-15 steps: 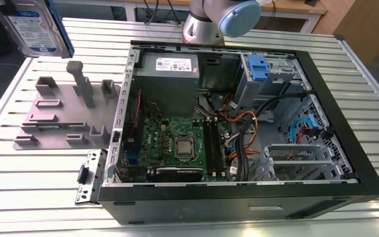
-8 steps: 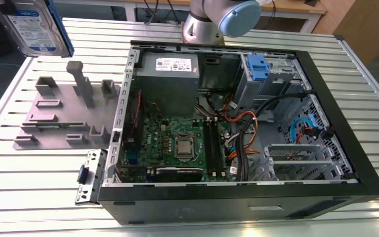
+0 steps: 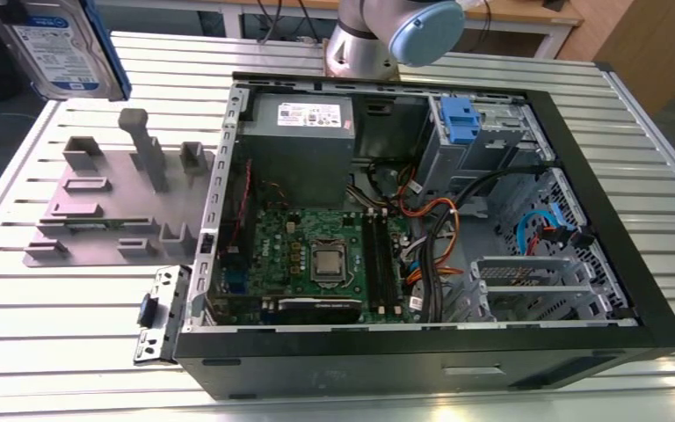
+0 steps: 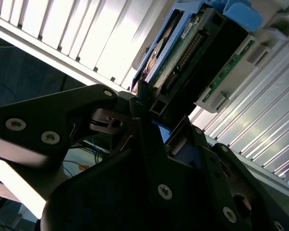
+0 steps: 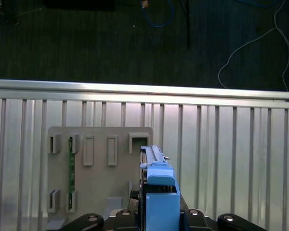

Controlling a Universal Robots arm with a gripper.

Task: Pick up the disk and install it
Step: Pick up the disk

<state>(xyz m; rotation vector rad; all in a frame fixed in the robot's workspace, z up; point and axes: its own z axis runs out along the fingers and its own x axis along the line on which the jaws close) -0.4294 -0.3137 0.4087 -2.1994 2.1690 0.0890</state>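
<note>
Above the grey stand (image 3: 109, 211), clear of its upright posts, we see the disk (image 3: 54, 46) held in the air, its white-and-blue label facing the exterior camera and its blue bracket frame running along one edge. In the second wrist view the gripper (image 4: 160, 120) is pinching it: the black fingers (image 4: 140, 103) press against the near end of the drive (its circuit-board side and connector row face that camera). In the first wrist view we find a narrow green circuit board (image 5: 71, 173) standing in one of the stand's slots. Just beside the stand, on the exterior view's right, lies the open computer case (image 3: 431, 356), its motherboard (image 3: 314, 255) exposed and a blue bracket (image 3: 460, 119) in a bay on the side away from the stand. Stand and case both rest on the slatted aluminium table (image 3: 68, 352).
</note>
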